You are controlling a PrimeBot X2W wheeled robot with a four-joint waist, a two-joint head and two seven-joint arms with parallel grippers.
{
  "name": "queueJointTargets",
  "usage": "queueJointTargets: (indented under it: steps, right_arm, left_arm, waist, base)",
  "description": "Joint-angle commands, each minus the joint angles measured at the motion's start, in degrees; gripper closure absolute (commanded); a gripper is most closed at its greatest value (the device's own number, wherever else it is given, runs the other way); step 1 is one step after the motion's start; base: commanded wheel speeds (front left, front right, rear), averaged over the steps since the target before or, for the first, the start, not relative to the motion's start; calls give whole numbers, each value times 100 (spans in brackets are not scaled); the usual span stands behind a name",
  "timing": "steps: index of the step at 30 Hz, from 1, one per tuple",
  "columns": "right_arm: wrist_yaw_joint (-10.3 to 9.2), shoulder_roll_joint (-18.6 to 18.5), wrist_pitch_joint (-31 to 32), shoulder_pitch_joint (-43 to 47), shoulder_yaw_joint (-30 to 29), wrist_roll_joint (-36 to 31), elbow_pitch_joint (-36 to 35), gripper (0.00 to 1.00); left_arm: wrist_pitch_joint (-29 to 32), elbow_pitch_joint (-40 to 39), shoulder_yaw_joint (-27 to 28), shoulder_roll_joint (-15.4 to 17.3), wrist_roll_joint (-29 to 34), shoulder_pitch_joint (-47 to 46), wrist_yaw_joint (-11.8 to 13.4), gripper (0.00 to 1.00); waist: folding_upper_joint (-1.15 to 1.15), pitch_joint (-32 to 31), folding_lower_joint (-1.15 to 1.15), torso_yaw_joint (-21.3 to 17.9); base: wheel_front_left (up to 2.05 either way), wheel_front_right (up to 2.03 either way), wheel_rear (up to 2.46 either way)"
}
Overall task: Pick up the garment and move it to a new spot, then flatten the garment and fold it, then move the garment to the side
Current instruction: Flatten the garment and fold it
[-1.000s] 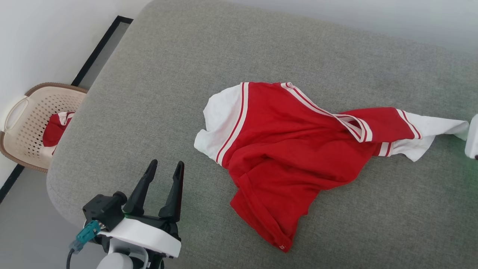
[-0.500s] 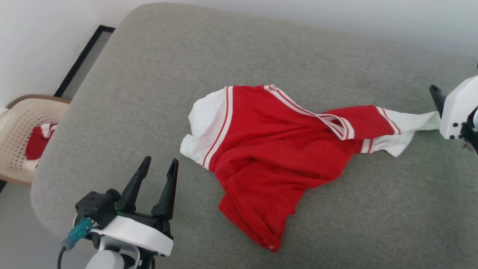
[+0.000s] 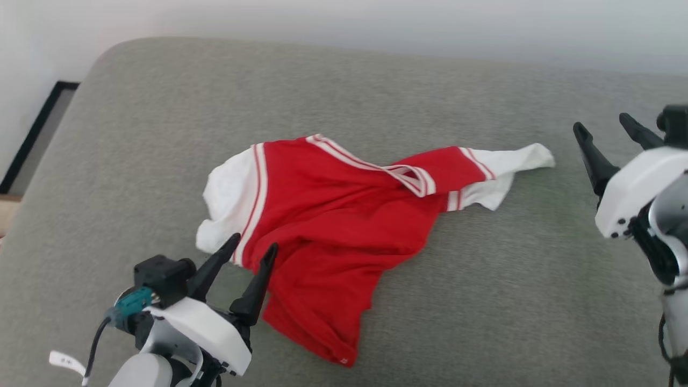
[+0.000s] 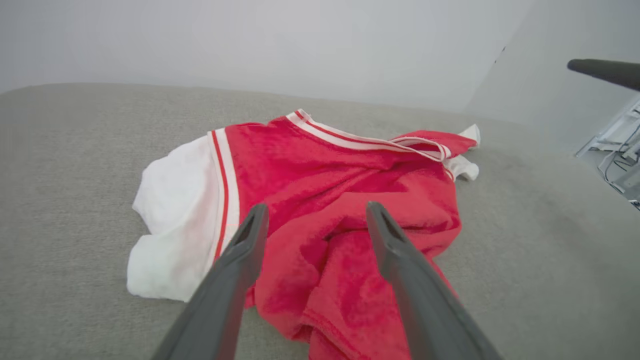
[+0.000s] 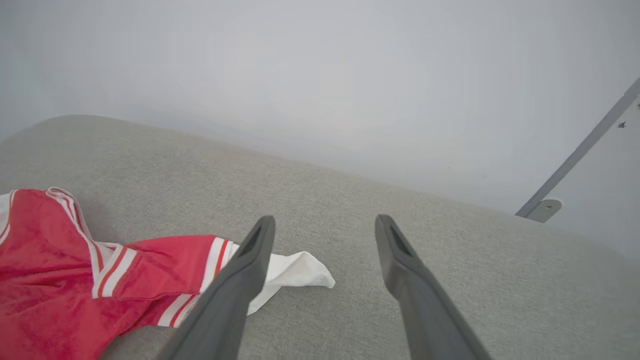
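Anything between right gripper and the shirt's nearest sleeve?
Nothing. In the head view, only bare grey cushion separates the open right gripper from the white sleeve of the shirt.

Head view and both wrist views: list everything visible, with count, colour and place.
shirt: 1, red with white sleeves and striped seams, crumpled mid-cushion
cushion: 1, grey, under the shirt, spanning the scene
wall: 1, pale grey, behind the cushion
trim: 1, black, floor edge at far left
left hand: 1, dark fingers, open, lower left at the shirt's near edge
right hand: 1, dark fingers, open, far right, apart from the white sleeve tip
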Motion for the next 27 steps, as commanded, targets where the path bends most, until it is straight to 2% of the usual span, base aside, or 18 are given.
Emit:
queueJointTargets:
  steps: [1,9,15,21,27]
  right_arm:
    - [-2,61,-156,212,-44,-30,-197,0]
    - [-2,347,-662,1022,-119,-121,-888,0]
    - [-2,508,-1007,1349,-35,-125,-1214,0]
    - [-2,736,-1423,1693,39,-179,-1410,0]
    - [-2,952,-1481,1884,-31,-184,-1468,0]
  left_arm:
    - [233,-51,-52,58,-62,-120,-2,0]
    - [1619,-49,-443,166,-247,-541,18,0]
    - [2256,175,-734,162,-170,-894,23,0]
    - [2847,733,-1042,149,1,-1232,72,0]
    - [3416,1464,-1446,99,375,-1570,198,0]
  waist:
    - [0,-58,0,-229]
    - [0,-23,0,-675]
    - [0,30,0,-974]
    - [0,77,0,-1258]
    - [0,124,0,-1394]
  base:
    - [0,0,0]
    - [0,0,0]
    - [0,0,0]
    - [0,0,0]
    - [0,0,0]
